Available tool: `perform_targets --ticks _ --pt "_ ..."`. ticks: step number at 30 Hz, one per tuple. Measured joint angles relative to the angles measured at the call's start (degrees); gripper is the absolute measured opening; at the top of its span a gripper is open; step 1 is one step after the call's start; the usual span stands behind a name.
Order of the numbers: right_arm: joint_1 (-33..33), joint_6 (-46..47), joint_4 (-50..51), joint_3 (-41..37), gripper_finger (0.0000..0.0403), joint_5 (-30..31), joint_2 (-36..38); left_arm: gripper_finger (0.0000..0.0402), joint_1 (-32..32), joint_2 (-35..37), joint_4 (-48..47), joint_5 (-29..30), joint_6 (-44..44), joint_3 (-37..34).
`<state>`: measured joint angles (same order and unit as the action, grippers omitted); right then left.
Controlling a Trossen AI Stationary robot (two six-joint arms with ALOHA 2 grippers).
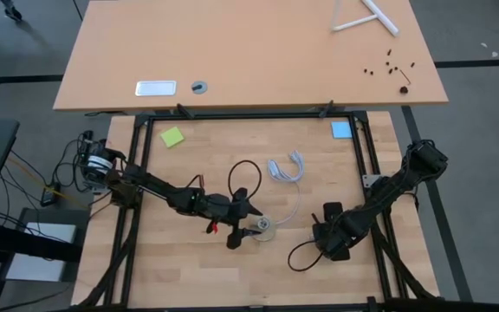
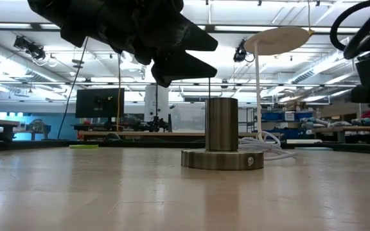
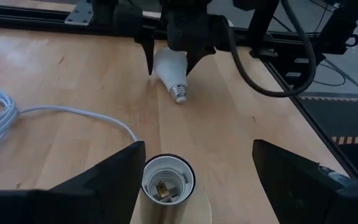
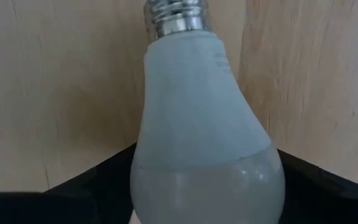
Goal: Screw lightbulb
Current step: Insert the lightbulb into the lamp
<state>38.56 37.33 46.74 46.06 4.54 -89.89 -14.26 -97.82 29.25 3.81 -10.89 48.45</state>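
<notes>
Lightbulb (image 4: 204,143) lies on the wooden table (image 1: 189,277) between the fingers of the right gripper (image 3: 169,62), which straddle its white globe without visibly pinching it; its metal screw end points away from that wrist. Farther off, the left gripper (image 3: 197,180) hangs with fingers spread wide on either side of the socket (image 3: 168,182), whose white cord (image 3: 55,115) trails across the table.

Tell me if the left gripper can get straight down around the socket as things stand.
Probably yes: the left gripper hangs open with the round metal socket between its fingers, nothing between them.
</notes>
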Motion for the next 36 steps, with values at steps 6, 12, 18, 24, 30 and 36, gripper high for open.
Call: perform_targets --ticks 6,12,18,24,30,36 --pt "-0.29 -1.45 2.35 3.25 0.0271 -0.14 0.0 0.0303 0.04 0.43 -0.67 -0.63 -1.16 0.0" --pt "-1.15 -1.61 9.67 9.03 0.0287 -0.07 0.0 0.0303 0.02 3.63 -2.84 -2.37 -1.62 0.0" --pt "-3.33 -5.67 23.06 19.44 0.0283 2.52 0.0 0.0303 0.02 8.5 -6.75 -2.49 -1.49 0.04" --pt "-8.36 -9.26 36.76 32.58 0.0274 7.77 0.0 0.0303 0.0 12.56 -15.3 -1.21 -1.38 0.04" --pt "-12.78 -14.62 38.32 40.27 0.028 11.56 0.0 0.0303 0.02 11.62 -22.1 2.24 -1.6 0.02" --pt "-14.44 -16.35 34.01 41.25 0.0281 12.35 0.0 0.0291 -0.13 6.48 -18.44 -0.69 -1.26 0.0"
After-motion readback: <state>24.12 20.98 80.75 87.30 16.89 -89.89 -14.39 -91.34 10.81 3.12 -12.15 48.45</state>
